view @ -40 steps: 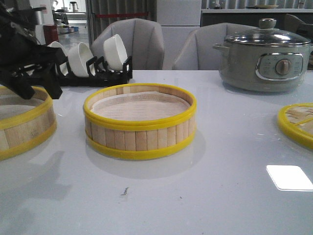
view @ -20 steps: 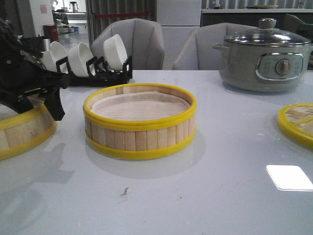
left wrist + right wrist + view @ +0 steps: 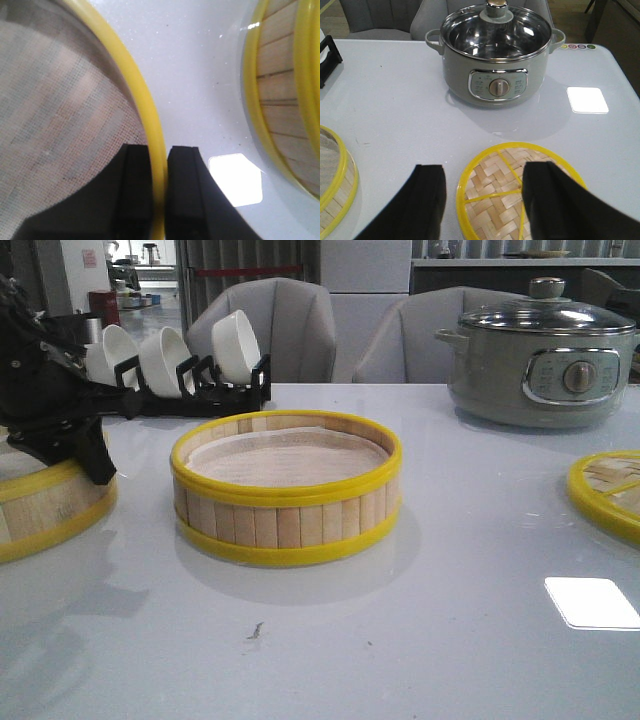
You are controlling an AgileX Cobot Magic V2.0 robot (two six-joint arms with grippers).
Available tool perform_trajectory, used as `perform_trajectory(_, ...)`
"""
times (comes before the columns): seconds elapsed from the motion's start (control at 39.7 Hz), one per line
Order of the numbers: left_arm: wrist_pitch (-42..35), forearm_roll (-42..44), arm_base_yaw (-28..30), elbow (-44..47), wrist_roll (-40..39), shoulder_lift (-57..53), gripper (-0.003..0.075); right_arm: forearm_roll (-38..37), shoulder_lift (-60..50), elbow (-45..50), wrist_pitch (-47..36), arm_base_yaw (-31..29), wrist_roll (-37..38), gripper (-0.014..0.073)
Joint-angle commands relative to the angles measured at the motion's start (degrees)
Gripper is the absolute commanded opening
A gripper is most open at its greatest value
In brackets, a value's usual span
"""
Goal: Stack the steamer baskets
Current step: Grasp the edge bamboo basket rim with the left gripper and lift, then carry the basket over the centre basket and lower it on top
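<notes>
Since a second ago my left gripper [image 3: 75,455] has dropped from above the rim of the left steamer basket [image 3: 50,505] down onto it, and the basket itself has not shifted. On the left wrist camera I see the two black fingers [image 3: 135,195] pinching the basket's yellow top rim, one inside over the paper liner [image 3: 55,115], one outside, so I read it as clamped on that rim. That basket sits at the left edge of the white table [image 3: 450,640], partly cut off in the front view.

Behind it, at the far left, a black rack [image 3: 190,390] holds white bowls [image 3: 235,345] on edge.

At the centre stands the second steamer basket [image 3: 286,487], upright on the table, liner inside, apart from the gripped one; I can also see its slatted wall on the left wrist camera.

Further right, at the far side, the grey-green electric pot [image 3: 540,355] stands with its glass lid on.

At the right edge lies the woven bamboo lid [image 3: 610,490], flat on the table. My right gripper [image 3: 485,200] hangs over it with the fingers spread wide and nothing between them; whether they touch the lid I cannot tell from this angle.
</notes>
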Motion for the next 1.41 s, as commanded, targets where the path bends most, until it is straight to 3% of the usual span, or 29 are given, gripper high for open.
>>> perform_trajectory(0.0, 0.3, -0.8, -0.8, -4.1, 0.0, -3.6, 0.0087, 0.3, -0.4, -2.3, -5.2, -0.2, 0.1, 0.0462)
perform_trajectory(0.28, 7.6, -0.8, -6.1, -15.1, -1.3, -5.5, 0.0087, 0.3, -0.4, -2.3, -5.2, -0.2, 0.1, 0.0462)
perform_trajectory(0.58, 10.4, -0.8, -17.0, -24.6, -1.8, -5.2, 0.0087, 0.3, -0.4, -2.3, -5.2, -0.2, 0.1, 0.0462)
perform_trajectory(0.93, 7.4, -0.7, -26.9, -25.1, -2.1, -2.0, 0.0087, 0.3, -0.4, -2.3, -5.1, -0.2, 0.1, 0.0462)
perform_trajectory(1.38, 3.4, -1.1, -28.7, -25.1, -2.3, 2.0, 0.0086, 0.3, -0.4, -2.3, -5.1, -0.2, 0.1, 0.0462)
